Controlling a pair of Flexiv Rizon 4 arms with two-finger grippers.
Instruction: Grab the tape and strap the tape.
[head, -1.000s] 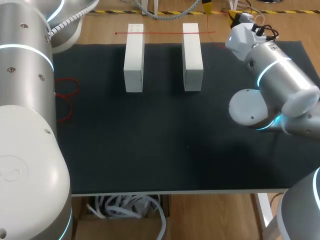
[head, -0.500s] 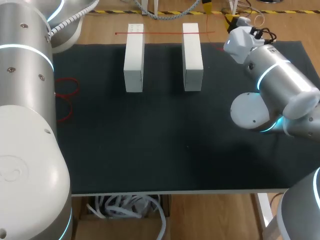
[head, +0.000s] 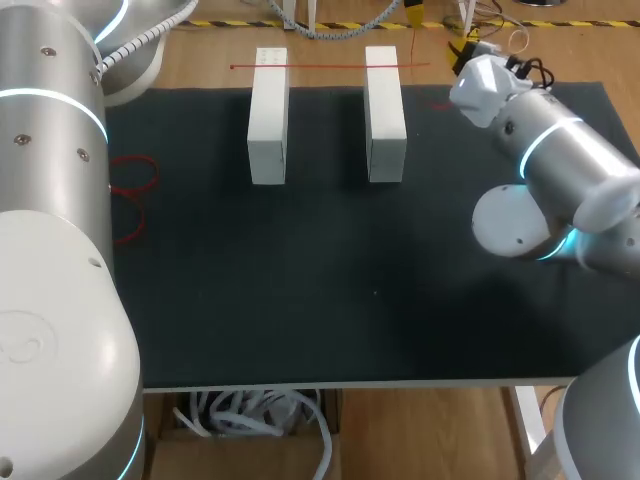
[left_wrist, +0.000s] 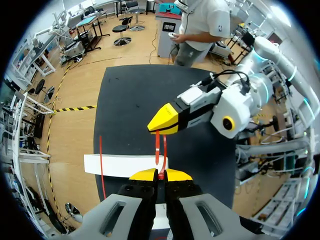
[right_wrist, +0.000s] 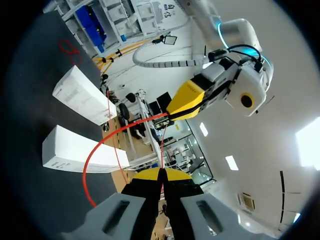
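A thin red tape (head: 330, 66) lies stretched across the far ends of two white blocks (head: 268, 115) (head: 385, 110) on the black mat. My right gripper (head: 463, 46) is at the mat's far right corner. In the right wrist view it (right_wrist: 161, 175) is shut on the tape (right_wrist: 107, 140), which runs nearly straight from it to the left gripper. My left gripper (head: 411, 10) hangs over the far edge, mostly cut off in the head view. In its own view it (left_wrist: 160, 175) is shut on the tape (left_wrist: 159, 150), a short length away from the right gripper (left_wrist: 164, 120).
Loose red tape loops (head: 130, 190) lie at the mat's left edge. The black mat (head: 320, 300) in front of the blocks is bare. My right arm's elbow (head: 520, 220) hangs over the right part of the mat.
My right arm has shifted slightly to the right. The tape over the blocks and the left gripper have not visibly moved.
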